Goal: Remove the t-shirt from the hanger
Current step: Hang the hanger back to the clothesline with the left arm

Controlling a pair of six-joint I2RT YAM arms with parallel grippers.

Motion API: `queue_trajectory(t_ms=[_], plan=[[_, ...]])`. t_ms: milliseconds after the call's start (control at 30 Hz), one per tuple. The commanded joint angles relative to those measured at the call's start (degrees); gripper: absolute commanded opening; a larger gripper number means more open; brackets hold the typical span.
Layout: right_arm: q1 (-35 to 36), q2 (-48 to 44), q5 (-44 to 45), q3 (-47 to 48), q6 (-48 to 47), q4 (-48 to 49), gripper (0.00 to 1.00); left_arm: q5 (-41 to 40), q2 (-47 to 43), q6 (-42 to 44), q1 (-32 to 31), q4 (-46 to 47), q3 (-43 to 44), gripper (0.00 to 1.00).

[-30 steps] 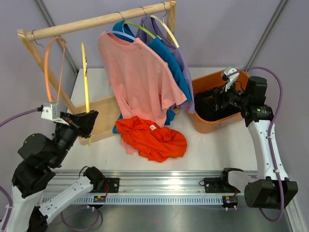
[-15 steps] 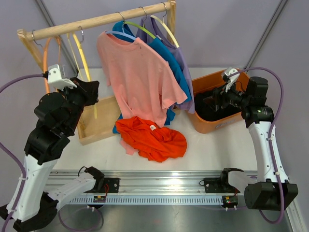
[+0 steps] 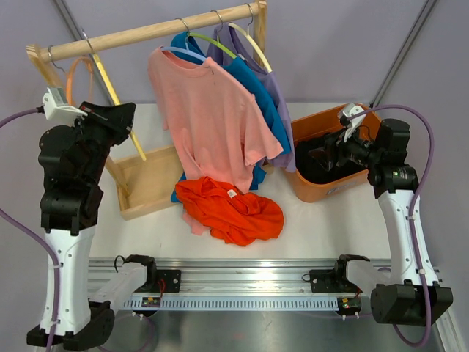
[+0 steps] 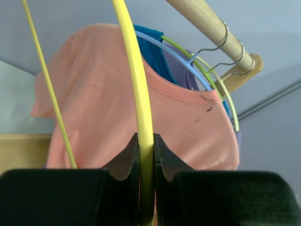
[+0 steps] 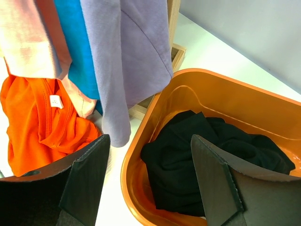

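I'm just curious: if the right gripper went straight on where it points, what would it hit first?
Probably the purple shirt hanging on the rail, though the open right gripper aims close to the bin's near wall, so that might come first.

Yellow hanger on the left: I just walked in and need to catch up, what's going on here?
The left gripper has its jaws shut on a bare yellow hanger, up beside the wooden rail. An orange t-shirt lies crumpled on the table. The right gripper hangs open over the orange bin holding a black garment.
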Motion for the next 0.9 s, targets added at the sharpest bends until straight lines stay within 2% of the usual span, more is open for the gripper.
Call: queue_trajectory(t_ms=[0,67,167,367,600,733,833,867], plan=[[-0.1,-1.7,-1.8,-0.1,0.9,1.7,0.77,10.1,0.4,-10.2,6.5,9.5,-0.5,0.00],[-0.1,-2.1,-2.1,0.0,1.5,2.0,0.77,15.8,0.8,-14.3,12.4,11.5,-2.9,0.00],[-0.1,-2.5,-2.9,0.3,1.9,1.9,0.77,21.5,1.8,-20.6,17.5,16.8,-5.9,0.00],[-0.1,-3.2,-3.0,0.3,1.6,1.3,0.77,21.3,2.1,-20.8,18.6,16.2,-5.3,0.00],[-0.1,-2.8,-3.8,0.0,1.8,2.0,0.77,20.3,-1.1,-21.7,20.2,13.5,-8.6,0.00],[0.0,-2.7,-4.3,-0.1,1.8,2.4,0.77,18.5,-3.1,-21.3,20.5,12.3,-9.8,0.14],[0.0,-2.6,-4.9,-0.1,1.9,2.5,0.77,18.0,-4.1,-21.1,20.6,11.6,-10.0,0.18],[0.0,-2.6,-5.0,-0.1,2.0,2.4,0.77,17.7,-4.3,-21.1,20.6,11.5,-10.0,0.27]])
